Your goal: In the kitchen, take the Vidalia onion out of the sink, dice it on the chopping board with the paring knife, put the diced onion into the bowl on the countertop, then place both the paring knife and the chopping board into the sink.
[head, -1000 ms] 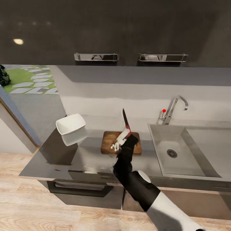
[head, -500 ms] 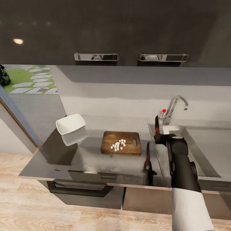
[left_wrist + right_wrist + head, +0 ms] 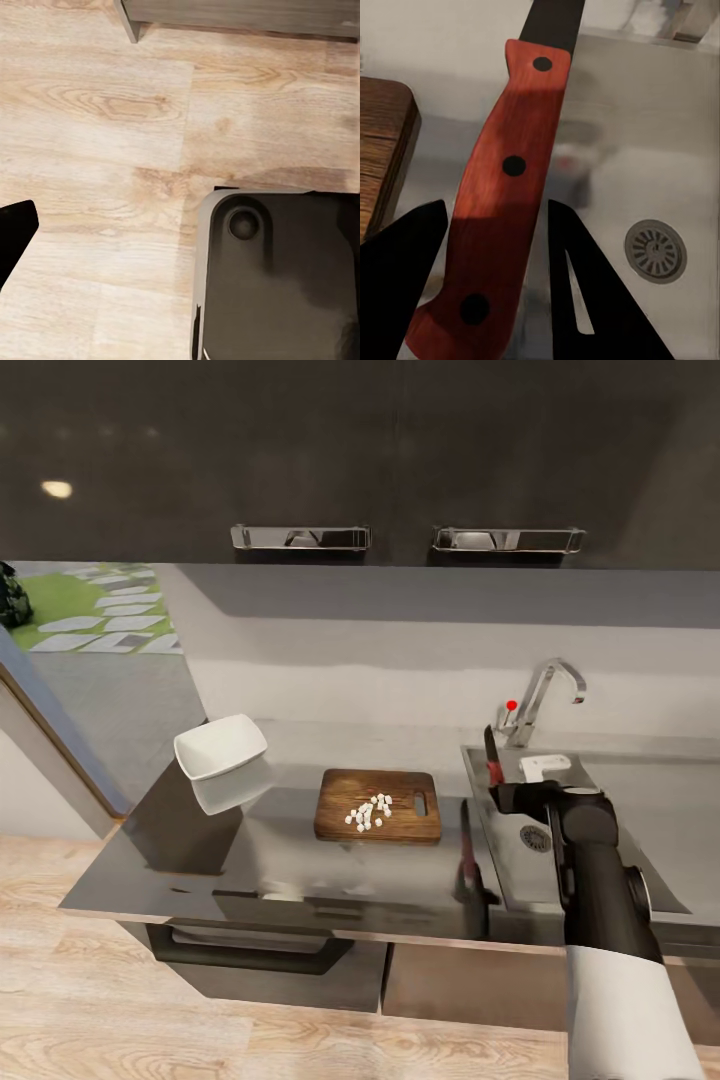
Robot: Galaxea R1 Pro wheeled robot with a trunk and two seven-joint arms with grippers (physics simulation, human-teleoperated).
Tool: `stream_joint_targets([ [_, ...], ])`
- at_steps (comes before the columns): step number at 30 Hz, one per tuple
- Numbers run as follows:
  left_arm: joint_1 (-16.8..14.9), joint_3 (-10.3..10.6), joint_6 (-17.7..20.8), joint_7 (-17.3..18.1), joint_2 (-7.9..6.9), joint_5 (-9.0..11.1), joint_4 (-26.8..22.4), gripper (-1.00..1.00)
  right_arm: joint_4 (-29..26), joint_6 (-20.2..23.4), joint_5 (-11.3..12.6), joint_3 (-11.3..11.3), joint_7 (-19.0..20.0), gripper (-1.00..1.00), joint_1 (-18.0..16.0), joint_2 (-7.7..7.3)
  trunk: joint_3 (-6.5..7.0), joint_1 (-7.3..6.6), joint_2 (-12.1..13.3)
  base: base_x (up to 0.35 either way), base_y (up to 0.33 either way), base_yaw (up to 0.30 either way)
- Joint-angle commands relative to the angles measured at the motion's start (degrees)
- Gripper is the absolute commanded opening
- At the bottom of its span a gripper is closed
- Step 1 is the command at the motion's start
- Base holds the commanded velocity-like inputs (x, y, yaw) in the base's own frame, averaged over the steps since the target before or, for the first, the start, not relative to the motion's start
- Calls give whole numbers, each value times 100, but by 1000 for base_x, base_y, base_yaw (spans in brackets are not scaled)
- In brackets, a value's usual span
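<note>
My right gripper [image 3: 507, 788] is shut on the paring knife [image 3: 492, 765] by its red handle [image 3: 502, 217]. It holds the knife over the left part of the sink [image 3: 600, 860], dark blade pointing up. The drain [image 3: 655, 250] lies below and to one side of the handle. The chopping board [image 3: 400, 822] rests on the countertop [image 3: 260, 860] left of the sink, with diced onion [image 3: 369, 811] in small white pieces on it. The white bowl [image 3: 220, 746] sits at the counter's far left corner. My left gripper [image 3: 184, 225] hangs over the wooden floor, one finger [image 3: 15, 236] showing, nothing held.
A chrome faucet [image 3: 545, 695] with a red knob [image 3: 511, 706] stands behind the sink. Dark wall cabinets with bar handles [image 3: 301, 538] hang overhead. The robot's dark base [image 3: 277, 285] is beneath the left gripper. The counter's front edge has a drawer handle [image 3: 250, 958] under it.
My right arm has swung right from over the chopping board to the sink, carrying the paring knife. The diced onion on the board is now uncovered.
</note>
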State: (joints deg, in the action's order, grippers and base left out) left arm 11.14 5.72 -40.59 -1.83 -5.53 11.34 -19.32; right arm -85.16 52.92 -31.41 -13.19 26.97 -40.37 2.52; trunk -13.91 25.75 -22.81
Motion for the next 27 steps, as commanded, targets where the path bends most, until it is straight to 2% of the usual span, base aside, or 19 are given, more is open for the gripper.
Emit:
stream_joint_targets([
  [1, 2, 49, -2, -19, -4, 47, -14, 100, -4, 15, -50, -41, 156, -100, -6, -48, -10, 3, -11, 0, 0, 0],
  [5, 2, 51, 6, -23, -1, 26, -25, 100, -1, 11, -50, -386, 434, -100, -4, -226, -10, 3, -11, 0, 0, 0],
  [11, 2, 48, 15, -41, 1, -18, -23, 100, 84, -37, -68, -751, 534, -100, 11, -260, -10, 3, -11, 0, 0, 0],
  [17, 2, 43, 16, -54, 6, -18, -15, 100, 133, -60, -68, -771, 537, -100, 12, -257, -10, 3, -11, 0, 0, 0],
  [20, 2, 43, 16, -54, 8, -18, -6, 100, 411, -95, -73, -778, 537, -100, 12, -261, -10, 3, -11, 64, -78, 0],
  [23, 2, 43, 16, -55, 8, -18, 12, 100, 721, -334, -75, -788, 537, -100, 12, -262, -10, 3, -11, 138, -212, 0],
  [27, 2, 43, 14, -54, 8, -18, 30, 100, 1777, -1240, -81, -976, 513, -100, 12, -274, -10, 3, -11, 91, -283, 0],
])
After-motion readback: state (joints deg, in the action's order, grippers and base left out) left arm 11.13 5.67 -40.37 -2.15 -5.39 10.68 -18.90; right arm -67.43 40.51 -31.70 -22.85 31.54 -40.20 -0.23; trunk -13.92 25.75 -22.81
